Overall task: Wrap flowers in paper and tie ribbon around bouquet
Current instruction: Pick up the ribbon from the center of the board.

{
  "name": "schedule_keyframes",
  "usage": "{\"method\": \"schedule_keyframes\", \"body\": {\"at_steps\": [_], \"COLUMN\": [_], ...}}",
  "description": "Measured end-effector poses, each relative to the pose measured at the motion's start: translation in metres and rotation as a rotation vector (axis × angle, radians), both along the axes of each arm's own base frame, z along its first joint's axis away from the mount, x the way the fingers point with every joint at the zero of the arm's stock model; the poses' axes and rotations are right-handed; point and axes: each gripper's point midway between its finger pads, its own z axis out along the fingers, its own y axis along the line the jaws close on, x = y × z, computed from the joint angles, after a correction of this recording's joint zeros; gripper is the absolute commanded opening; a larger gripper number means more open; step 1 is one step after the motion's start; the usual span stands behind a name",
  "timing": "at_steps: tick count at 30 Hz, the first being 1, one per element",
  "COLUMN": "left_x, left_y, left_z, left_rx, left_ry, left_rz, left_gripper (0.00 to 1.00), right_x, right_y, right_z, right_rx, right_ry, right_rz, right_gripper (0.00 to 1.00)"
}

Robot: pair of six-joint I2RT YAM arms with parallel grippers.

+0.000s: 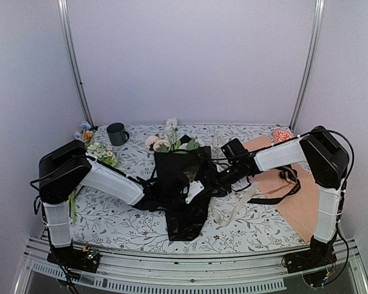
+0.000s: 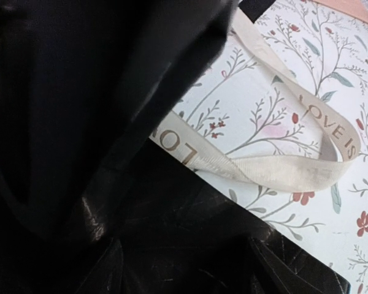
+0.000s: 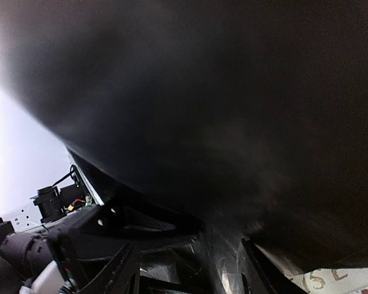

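Left gripper point(image 1: 156, 199) is buried against the left side of the thin glossy black paper sheet point(image 1: 184, 208), and the right gripper point(image 1: 211, 182) is pressed in from the other side. Honestly can't tell if either one is clamped on the paper or just resting on it. Both wrist views are mostly black sheet right up at the lens. On the right one you can see two fingers standing apart, but not what's between them.

The wrap itself looks pretty much there to me. The paper is rolled into a rough cone lying lengthwise mid-table, with the long-stemmed pink and white artificial flowers point(image 1: 162, 144) poking out the far end. So it reads as a bouquet already, if a floppy one.

The tying is what's left. The flat cream-beige ribbon point(image 2: 276, 171) lies loose on the floral-print tablecloth point(image 1: 122, 220) just right of the cone. One loop runs in under the paper's edge, and there's no knot or bow that I can see.

The peach-tan paper sheet point(image 1: 300, 196) and black strap-like ribbon point(image 1: 273, 199) sit off to the right.
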Motion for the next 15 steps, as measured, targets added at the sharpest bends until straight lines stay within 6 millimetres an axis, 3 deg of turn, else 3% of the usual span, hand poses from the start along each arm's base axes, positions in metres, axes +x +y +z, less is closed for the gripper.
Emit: {"method": "schedule_keyframes", "body": {"at_steps": [4,8,12,15], "left_x": [0.0,0.001,0.001,0.001], "left_y": [0.004,0.005,0.005,0.005], "left_z": [0.0,0.0,0.0,0.0], "left_rx": [0.002,-0.001,-0.001,-0.001], "left_ry": [-0.003,-0.006,-0.006,-0.005], "left_rz": [0.006,0.009,0.009,0.009], "left_gripper": [0.69,0.69,0.69,0.69], "right_x": [0.022,0.045,0.066,0.075], "right_y": [-0.008,-0.037,-0.059,-0.062], "right_z": [0.013,0.026,0.032,0.03], "right_rx": [-0.023,-0.043,-0.063,-0.081], "right_ry": [-0.069,-0.117,-0.163,-0.171], "right_rz": [-0.009,-0.062,-0.107,-0.108], "right_gripper": [0.64,0.82,0.84,0.88]}}
